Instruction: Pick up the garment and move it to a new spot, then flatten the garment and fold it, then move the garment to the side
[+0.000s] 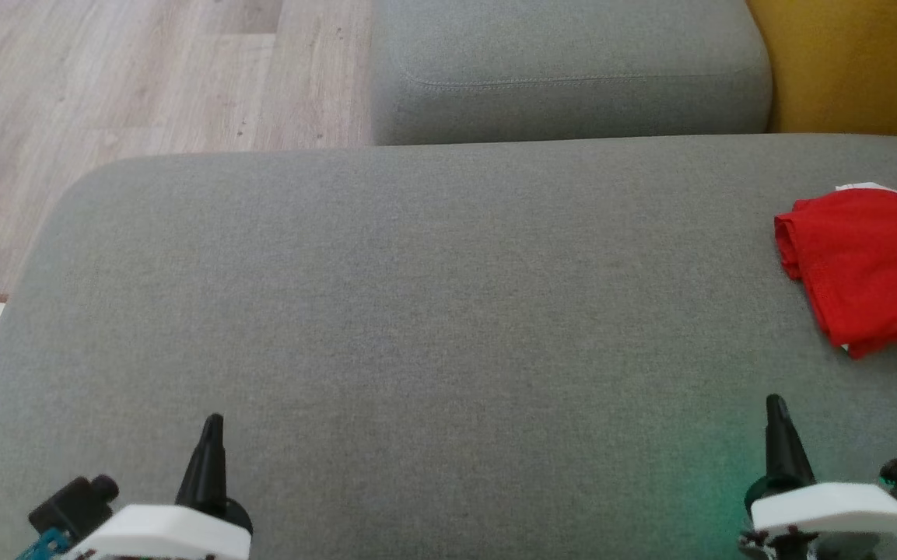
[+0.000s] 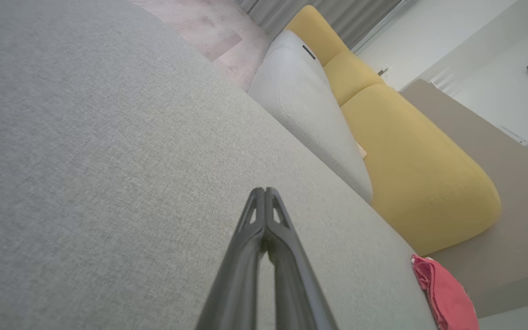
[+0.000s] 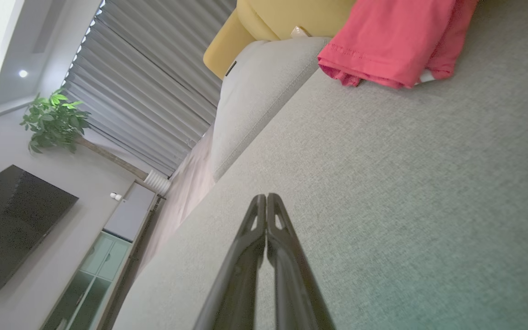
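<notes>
One red garment (image 1: 868,264), folded, at the right edge of the grey cushion (image 1: 417,311). Left gripper (image 1: 213,426) and right gripper (image 1: 775,406): near side, fingers together, empty. Risk: a clumsy nudge could undo the fold or tip it off.

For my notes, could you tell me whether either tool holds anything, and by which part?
Nothing is held: left tool and right tool are shut empty; the garment lies apart.

A wide grey cushion (image 1: 417,295), covered in woven fabric and rounded at its corners, is seen. A red garment (image 1: 872,264) is laid folded on it at its right edge, with slivers of white shown at the fold's rim. A second cushion (image 1: 565,70) is set against its far side.
</notes>
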Motion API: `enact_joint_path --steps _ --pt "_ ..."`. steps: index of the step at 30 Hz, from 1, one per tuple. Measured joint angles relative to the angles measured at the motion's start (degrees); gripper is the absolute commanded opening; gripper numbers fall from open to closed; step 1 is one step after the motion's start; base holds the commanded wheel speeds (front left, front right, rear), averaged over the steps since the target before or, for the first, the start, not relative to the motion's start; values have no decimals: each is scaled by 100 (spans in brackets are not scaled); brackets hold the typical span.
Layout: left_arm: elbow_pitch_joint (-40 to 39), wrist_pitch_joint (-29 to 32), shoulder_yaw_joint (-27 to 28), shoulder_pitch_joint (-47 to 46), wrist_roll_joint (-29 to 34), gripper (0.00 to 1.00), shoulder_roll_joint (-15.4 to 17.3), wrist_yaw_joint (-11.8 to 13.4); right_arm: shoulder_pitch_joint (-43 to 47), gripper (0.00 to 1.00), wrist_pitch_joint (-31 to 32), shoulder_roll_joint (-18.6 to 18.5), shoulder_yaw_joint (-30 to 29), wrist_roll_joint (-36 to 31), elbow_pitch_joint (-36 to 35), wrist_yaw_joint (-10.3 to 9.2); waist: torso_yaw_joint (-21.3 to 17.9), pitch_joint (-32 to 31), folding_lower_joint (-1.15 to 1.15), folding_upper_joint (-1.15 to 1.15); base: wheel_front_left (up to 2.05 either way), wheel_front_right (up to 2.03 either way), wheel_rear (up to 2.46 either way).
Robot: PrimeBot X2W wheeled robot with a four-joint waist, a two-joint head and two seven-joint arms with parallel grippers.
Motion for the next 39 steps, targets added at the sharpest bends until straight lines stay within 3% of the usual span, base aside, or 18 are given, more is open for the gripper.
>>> enact_joint_path --steps 39 --pt "360 610 471 -648 -2770 0 4 -336 -422 0 615 -8 -385 2514 -66 0 -170 149 0 0 0 0 0"
